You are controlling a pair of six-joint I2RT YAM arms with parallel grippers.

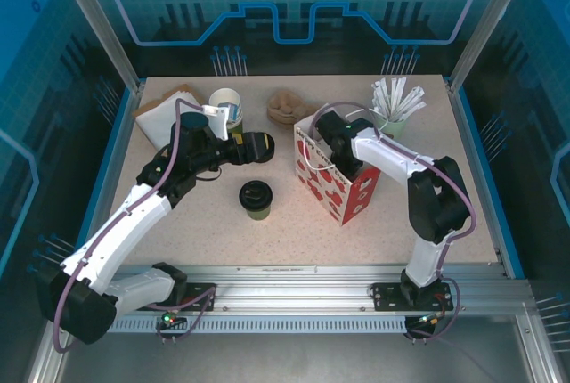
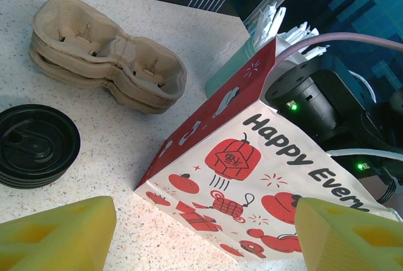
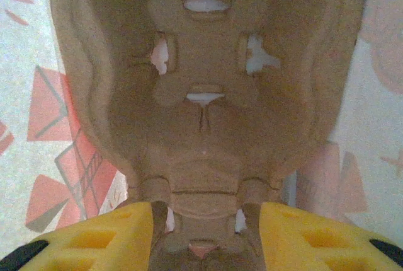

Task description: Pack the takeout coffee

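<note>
The takeout coffee (image 1: 256, 199), a small olive-green cup with a black lid, stands upright on the table left of the red-and-white paper bag (image 1: 343, 189). My right gripper (image 1: 322, 136) reaches down into the bag's mouth. Its yellow fingers (image 3: 94, 236) sit against both sides of a brown pulp cup carrier (image 3: 204, 94), with the bag's printed walls around it. My left gripper (image 2: 208, 233) is open with nothing in it, high over the table and facing the bag (image 2: 252, 176). It is behind and left of the coffee.
A stack of black lids (image 2: 38, 145) lies by the left gripper, with a pile of cup carriers (image 2: 107, 57) beyond it. A stack of lidless cups (image 1: 227, 105), napkins (image 1: 165, 111) and a holder of wrapped sticks (image 1: 398, 102) line the back.
</note>
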